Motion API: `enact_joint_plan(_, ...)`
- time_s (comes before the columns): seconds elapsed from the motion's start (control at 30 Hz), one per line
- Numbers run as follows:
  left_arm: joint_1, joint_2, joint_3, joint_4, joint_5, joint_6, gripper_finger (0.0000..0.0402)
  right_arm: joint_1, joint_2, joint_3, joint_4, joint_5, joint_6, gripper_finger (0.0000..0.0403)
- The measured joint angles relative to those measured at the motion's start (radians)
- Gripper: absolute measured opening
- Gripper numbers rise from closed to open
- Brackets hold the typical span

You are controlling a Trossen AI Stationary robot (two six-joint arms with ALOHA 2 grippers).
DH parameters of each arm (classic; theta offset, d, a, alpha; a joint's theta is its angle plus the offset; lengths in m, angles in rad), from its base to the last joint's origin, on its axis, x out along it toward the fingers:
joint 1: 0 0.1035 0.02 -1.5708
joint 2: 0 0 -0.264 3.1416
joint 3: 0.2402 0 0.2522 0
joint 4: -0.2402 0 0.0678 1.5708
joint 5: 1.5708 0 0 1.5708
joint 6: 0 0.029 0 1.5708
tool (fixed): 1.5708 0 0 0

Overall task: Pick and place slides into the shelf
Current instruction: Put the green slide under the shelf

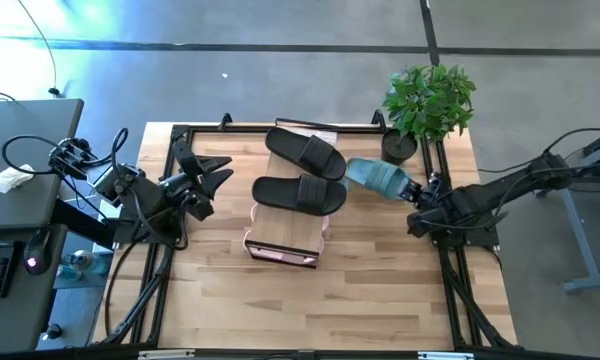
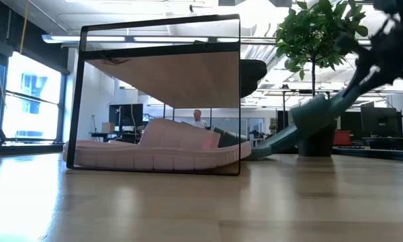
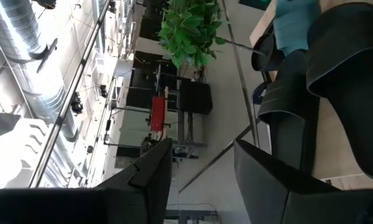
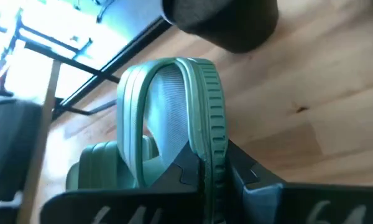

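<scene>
green slide [image 1: 375, 177] clamped in our right gripper [image 1: 414, 194], tilted just right of the shelf [image 1: 280, 232]; two black slides [image 1: 300, 193] lie on its plank top. our left gripper [image 1: 212, 178] waits left, fingers apart.

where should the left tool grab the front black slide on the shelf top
On the wide strap of the front black slide, coming from the left, where the open left tool already waits. The strap arches over the sole, leaving a gap for one finger; the flat sole gives less to pinch.
</scene>
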Motion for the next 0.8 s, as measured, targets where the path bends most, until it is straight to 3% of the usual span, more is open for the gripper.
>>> enact_joint_plan(0.17,0.000,0.000,0.000,-0.011,0.000,-0.033,0.0154,-0.065,-0.009,-0.137,0.203,0.024,0.001,0.0003)
enact_joint_plan(0.3,0.000,0.000,0.000,-0.071,-0.020,-0.112,0.0154,-0.128,-0.011,-0.189,0.248,-0.034,-0.029,0.0003)
enact_joint_plan(0.6,0.000,0.000,-0.008,-0.542,-0.052,-0.776,0.0137,-0.259,-0.032,-0.199,0.311,-0.254,-0.295,0.0003)
enact_joint_plan(0.67,0.000,0.002,-0.031,-0.612,-0.040,-0.891,0.0130,-0.291,-0.037,-0.199,0.329,-0.313,-0.337,0.0003)
enact_joint_plan(0.8,0.018,0.001,-0.087,-0.669,0.010,-1.021,0.0114,-0.345,-0.045,-0.199,0.339,-0.320,-0.359,0.0003)
